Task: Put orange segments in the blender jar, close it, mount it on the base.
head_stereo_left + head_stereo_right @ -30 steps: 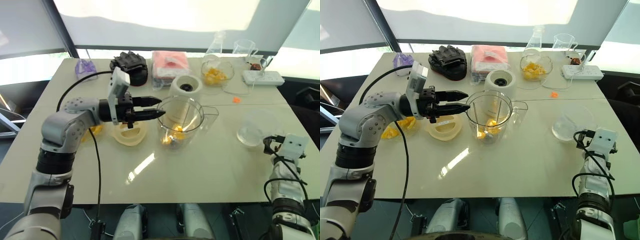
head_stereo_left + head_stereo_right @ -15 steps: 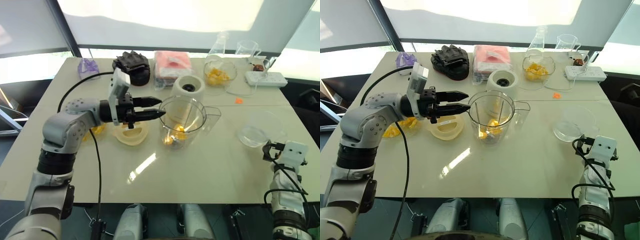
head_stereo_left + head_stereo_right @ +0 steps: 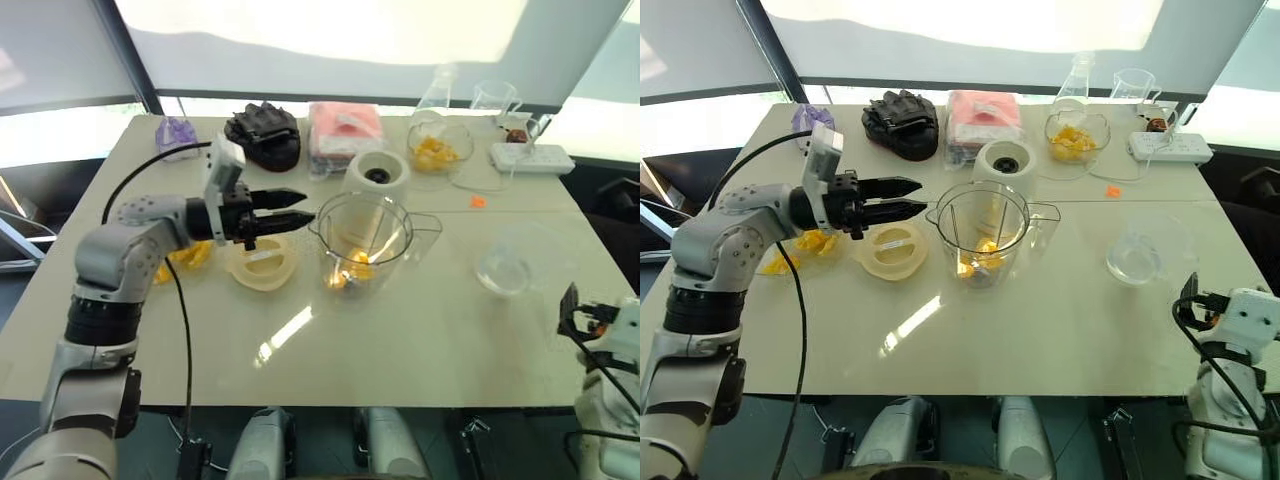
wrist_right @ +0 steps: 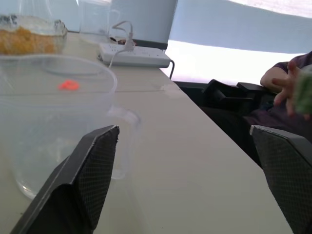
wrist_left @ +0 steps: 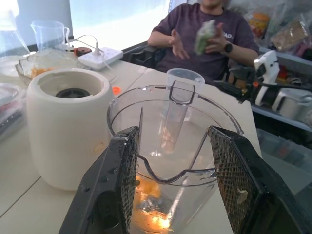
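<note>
The clear blender jar point(image 3: 365, 238) stands upright mid-table with a few orange segments point(image 3: 352, 272) at its bottom. Just behind it is the cream base point(image 3: 376, 174). More orange segments lie in a glass bowl point(image 3: 436, 150) at the back and in a clear container point(image 3: 188, 258) at the left. My left gripper point(image 3: 303, 205) is level, pointing at the jar's rim from the left, a short gap away, open and empty. In the left wrist view the jar point(image 5: 173, 161) is seen between its fingers point(image 5: 122, 175). My right gripper point(image 4: 190, 170) hovers open and empty at the table's near right corner.
A flat cream lid point(image 3: 260, 263) lies below my left gripper. A clear beaker point(image 3: 505, 262) stands left of my right gripper. A black glove point(image 3: 265, 130), pink pack point(image 3: 340, 130), flask point(image 3: 437, 90), pitcher point(image 3: 493, 97) and power strip point(image 3: 528, 157) line the back. A person point(image 5: 209, 34) sits beyond the right edge.
My right arm has drawn back and up, away from the beaker toward the near right corner. My left gripper has backed off slightly to the left from over the jar's rim.
</note>
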Robot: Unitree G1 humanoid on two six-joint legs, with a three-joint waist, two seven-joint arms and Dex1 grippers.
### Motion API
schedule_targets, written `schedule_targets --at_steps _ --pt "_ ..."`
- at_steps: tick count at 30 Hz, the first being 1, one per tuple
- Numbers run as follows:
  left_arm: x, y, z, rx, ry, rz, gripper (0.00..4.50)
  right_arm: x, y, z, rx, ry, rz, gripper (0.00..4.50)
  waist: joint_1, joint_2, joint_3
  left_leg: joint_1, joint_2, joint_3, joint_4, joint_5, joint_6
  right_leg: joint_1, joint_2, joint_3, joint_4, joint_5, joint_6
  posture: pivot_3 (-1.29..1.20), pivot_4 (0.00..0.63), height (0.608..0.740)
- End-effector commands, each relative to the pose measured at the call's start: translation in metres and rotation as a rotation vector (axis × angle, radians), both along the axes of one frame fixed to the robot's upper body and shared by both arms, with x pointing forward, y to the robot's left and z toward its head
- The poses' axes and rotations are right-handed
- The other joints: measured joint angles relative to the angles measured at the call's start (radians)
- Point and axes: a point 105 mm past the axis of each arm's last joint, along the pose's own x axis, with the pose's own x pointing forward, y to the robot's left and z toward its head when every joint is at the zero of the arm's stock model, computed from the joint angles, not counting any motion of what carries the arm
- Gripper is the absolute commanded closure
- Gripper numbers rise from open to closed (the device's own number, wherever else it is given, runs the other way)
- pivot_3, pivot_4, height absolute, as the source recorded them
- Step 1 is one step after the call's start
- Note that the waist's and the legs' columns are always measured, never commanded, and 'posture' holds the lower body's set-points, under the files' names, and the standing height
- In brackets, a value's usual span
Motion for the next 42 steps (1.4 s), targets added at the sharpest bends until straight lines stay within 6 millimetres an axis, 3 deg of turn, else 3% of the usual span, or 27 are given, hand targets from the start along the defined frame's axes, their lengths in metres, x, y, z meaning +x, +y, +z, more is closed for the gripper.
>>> schedule_targets --at_steps 1,3,8,19,24,28,31,37,42 --pt "0.006 0.014 0.018 -0.011 -0.057 0.036 2.16 -0.017 0.006 0.051 0.011 -0.121 0.11 0.01 0.001 0.0 0.0 0.0 0.0 0.0 0.0 0.0 0.0 0.0 0.0 0.0 0.0 0.0 0.0 0.0 0.15 0.74" --pt "0.014 0.023 0.018 0.012 -0.059 0.067 2.16 -0.024 0.017 0.066 0.006 -0.105 0.216 0.01 0.002 0.0 0.0 0.0 0.0 0.0 0.0 0.0 0.0 0.0 0.0 0.0 0.0 0.0 0.0 0.0 0.15 0.74" --pt "0.028 0.034 -0.001 0.14 -0.071 0.088 2.16 -0.032 0.051 0.08 0.006 0.0 0.442 0.01 0.003 -0.001 0.0 0.0 0.0 -0.001 0.0 0.0 0.0 0.0 0.001 -0.001 -0.001 0.0 0.0 0.0 0.15 0.74" --pt "0.046 0.032 -0.017 0.233 -0.078 0.094 2.16 -0.033 0.082 0.13 -0.015 0.004 0.638 0.01 0.017 -0.005 0.001 -0.003 0.0 -0.001 0.0 -0.001 0.002 0.0 0.0 -0.001 -0.004 -0.001 0.0 0.0 0.15 0.74" --pt "0.045 0.04 -0.024 0.281 -0.078 0.112 2.16 -0.036 0.079 0.164 -0.001 -0.08 0.671 0.01 0.026 -0.01 0.002 -0.004 0.0 -0.001 0.0 -0.002 0.002 -0.001 0.0 -0.001 -0.004 -0.001 0.0 0.0 0.15 0.74" --pt "0.053 0.049 -0.058 0.533 -0.129 0.123 2.16 -0.032 0.113 0.194 0.056 -0.119 0.879 0.01 0.026 -0.01 0.002 -0.003 0.0 -0.001 0.0 -0.001 0.002 0.0 -0.001 -0.001 -0.004 -0.001 0.0 0.0 0.15 0.74" --pt "0.064 0.043 -0.063 0.609 -0.179 0.095 2.16 -0.028 0.125 0.208 0.037 -0.117 0.951 0.01 0.028 -0.013 0.003 -0.003 0.0 -0.001 0.0 -0.001 0.002 0.0 -0.001 -0.001 -0.004 0.0 -0.001 0.0 0.15 0.74" --pt "0.073 0.036 -0.061 0.63 -0.189 0.041 2.16 -0.024 0.135 0.213 0.032 -0.105 1.002 0.01 0.03 -0.017 0.005 -0.007 0.0 -0.003 0.0 -0.002 0.004 -0.001 -0.001 -0.002 -0.007 0.0 0.0 0.0 0.15 0.74" --pt "0.078 0.029 -0.083 0.769 -0.201 -0.023 2.16 -0.028 0.163 0.204 0.051 -0.041 1.131 0.01 0.028 -0.017 0.005 -0.007 0.0 -0.001 0.0 -0.004 0.007 -0.001 -0.002 -0.003 -0.007 0.002 0.004 0.0 0.15 0.74"
